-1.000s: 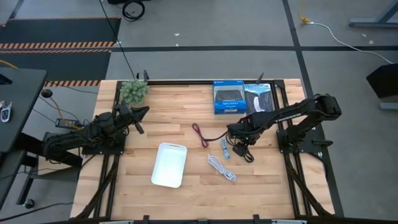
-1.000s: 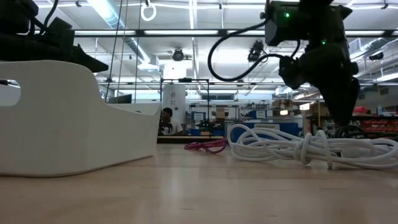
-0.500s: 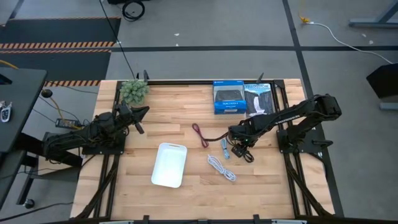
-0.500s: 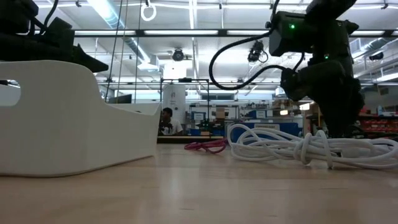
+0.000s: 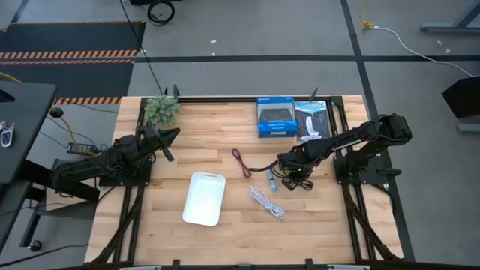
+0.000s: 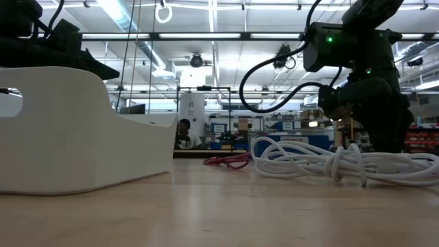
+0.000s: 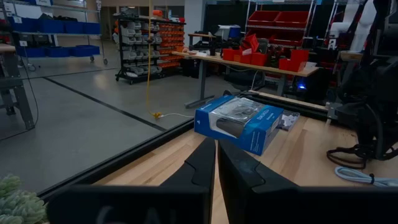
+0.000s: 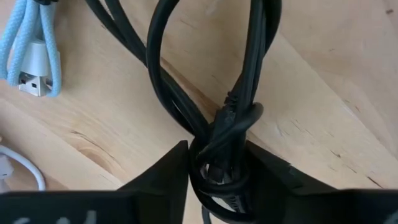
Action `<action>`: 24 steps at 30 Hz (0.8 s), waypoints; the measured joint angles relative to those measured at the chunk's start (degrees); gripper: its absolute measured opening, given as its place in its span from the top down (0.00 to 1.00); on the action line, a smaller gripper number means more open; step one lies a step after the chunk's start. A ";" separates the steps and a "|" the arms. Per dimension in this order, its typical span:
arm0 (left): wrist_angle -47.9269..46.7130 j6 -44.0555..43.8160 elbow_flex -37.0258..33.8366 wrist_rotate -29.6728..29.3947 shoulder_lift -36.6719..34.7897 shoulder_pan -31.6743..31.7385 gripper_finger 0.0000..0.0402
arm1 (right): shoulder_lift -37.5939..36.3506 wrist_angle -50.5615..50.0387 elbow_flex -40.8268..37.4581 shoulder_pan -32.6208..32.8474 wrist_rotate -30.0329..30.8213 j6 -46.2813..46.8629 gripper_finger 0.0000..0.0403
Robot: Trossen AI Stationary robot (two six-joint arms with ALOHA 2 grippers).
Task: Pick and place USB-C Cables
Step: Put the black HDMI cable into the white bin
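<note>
On the wooden table lie a dark red cable (image 5: 241, 162), a light-blue cable (image 5: 271, 178) (image 8: 28, 37), a white cable (image 5: 267, 202) (image 6: 329, 161) and a black cable (image 5: 303, 185) (image 8: 163, 50). My right gripper (image 5: 293, 180) (image 8: 219, 167) is down over the black cable, its fingers closed on the tied bundle. A white tray (image 5: 204, 198) rests on the table left of the cables. My left gripper (image 5: 171, 136) (image 7: 216, 163) waits shut at the far left, holding nothing. My right gripper pinches the black cable at its knotted middle (image 8: 231, 127) between its two fingers (image 8: 177, 163), coming from above and pointing down. Several strands of the bundle fill the gap. The cable's loops lie on the table on the far side of the fingers.
Two boxed products, one in blue packaging (image 5: 274, 118) and a darker one (image 5: 311, 120), stand at the far edge behind the right arm. A small green plant (image 5: 161, 109) sits at the far left corner. Bare wood lies along the near edge.
My right gripper has come down onto the black cable and shifted a little toward the table's right edge. The other cables and the tray have stayed where they were.
</note>
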 joint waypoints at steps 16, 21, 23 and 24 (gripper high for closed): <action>0.00 0.00 0.01 0.00 0.00 0.01 0.94 | -0.52 -10.51 15.66 -1.90 4.65 -6.27 0.72; 0.02 0.02 0.02 0.00 0.00 0.00 0.94 | -0.52 -7.70 23.02 -2.50 7.15 -7.82 0.72; 0.00 0.00 0.01 0.00 0.00 0.01 0.94 | -0.52 -4.16 24.97 -2.60 7.13 -8.53 0.72; 0.01 0.00 0.02 0.00 0.00 0.00 0.94 | -0.52 -1.95 25.70 -2.60 7.05 -8.93 0.72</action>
